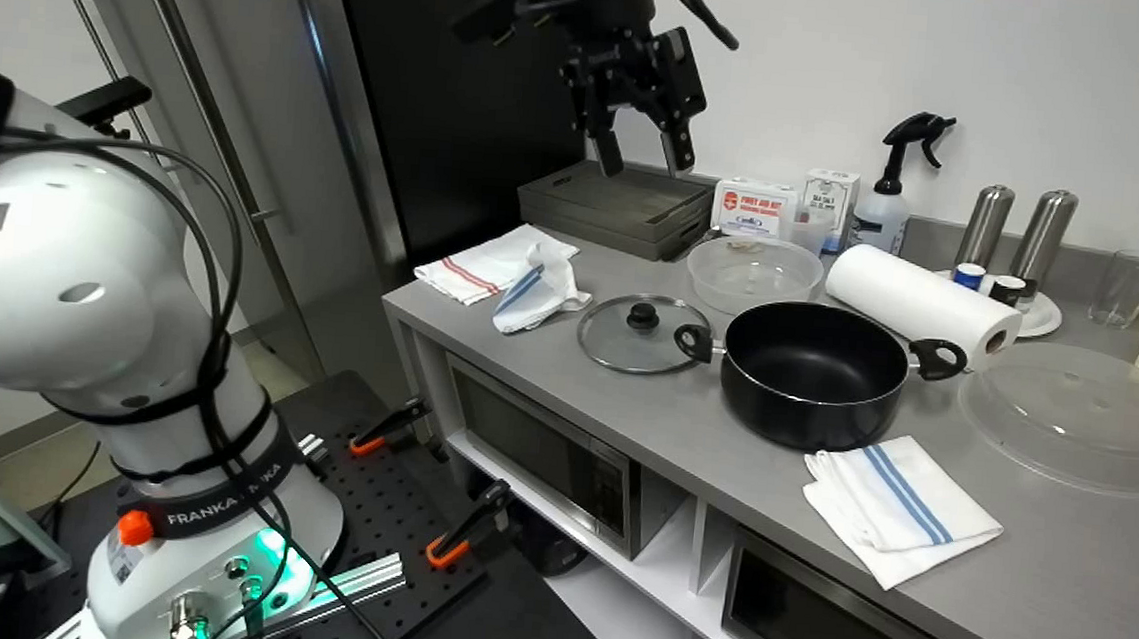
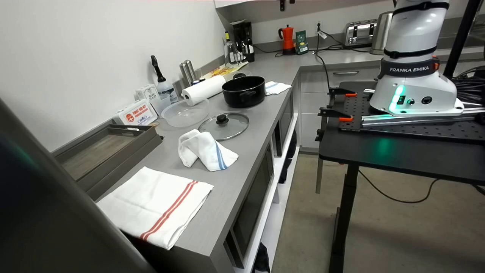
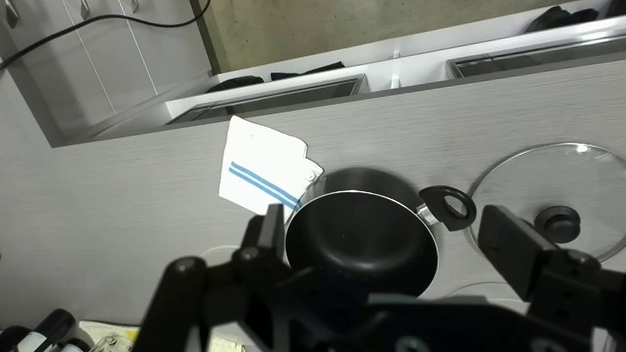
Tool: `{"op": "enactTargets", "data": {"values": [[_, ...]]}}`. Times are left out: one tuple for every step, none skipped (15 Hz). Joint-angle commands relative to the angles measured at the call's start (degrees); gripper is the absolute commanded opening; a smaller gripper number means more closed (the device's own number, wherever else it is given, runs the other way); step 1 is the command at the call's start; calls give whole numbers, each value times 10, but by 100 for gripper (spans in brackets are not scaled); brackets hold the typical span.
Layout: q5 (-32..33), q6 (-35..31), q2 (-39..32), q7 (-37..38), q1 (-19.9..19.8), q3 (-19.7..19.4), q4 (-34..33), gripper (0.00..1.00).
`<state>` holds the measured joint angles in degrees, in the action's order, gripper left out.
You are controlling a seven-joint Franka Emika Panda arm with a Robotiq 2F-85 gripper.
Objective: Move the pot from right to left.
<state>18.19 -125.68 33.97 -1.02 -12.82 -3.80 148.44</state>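
The wide black pot [image 1: 809, 406] stands upright on the grey counter, its dark inside facing up and a handle on each side. It also shows in an exterior view [image 2: 244, 93] and in the wrist view [image 3: 362, 230], where one handle points toward the glass lid and the other is hidden. My gripper [image 1: 643, 154] is open and empty, raised high above the counter and apart from the pot. In the wrist view the gripper [image 3: 384, 220] has its two fingers spread wide, with the pot seen between and beyond them.
The glass lid [image 1: 643, 340] lies flat beside the pot's handle. A clear bowl [image 1: 755, 277] and a paper towel roll [image 1: 917, 294] stand behind the pot. A blue-striped towel [image 1: 907, 509] touches or nearly touches it. A clear cover [image 1: 1084, 416], more towels [image 1: 493, 264] and a grey tray [image 1: 618, 203] lie around.
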Motion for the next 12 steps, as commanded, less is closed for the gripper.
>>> {"op": "enactTargets", "data": {"values": [[3,3,0,3,6,-5,-1,100],[3,3,0,3,6,-5,-1,100],[3,3,0,3,6,-5,-1,100],[1,3,-9,3,7,-5,-7,100],[1,0,-21,3,8,-5,-12,100],[0,-3,-39,1,10,-6,-20,100],[0,-8,-56,-1,12,-6,-28,100],[-1,-15,-74,-3,14,-8,-36,100],[-2,-23,-98,-7,17,-10,-47,100],[-9,-34,-122,-15,21,-16,-60,100],[-7,-51,-144,-17,22,-17,-71,100],[-18,-67,-168,-32,28,-25,-85,100]]}}
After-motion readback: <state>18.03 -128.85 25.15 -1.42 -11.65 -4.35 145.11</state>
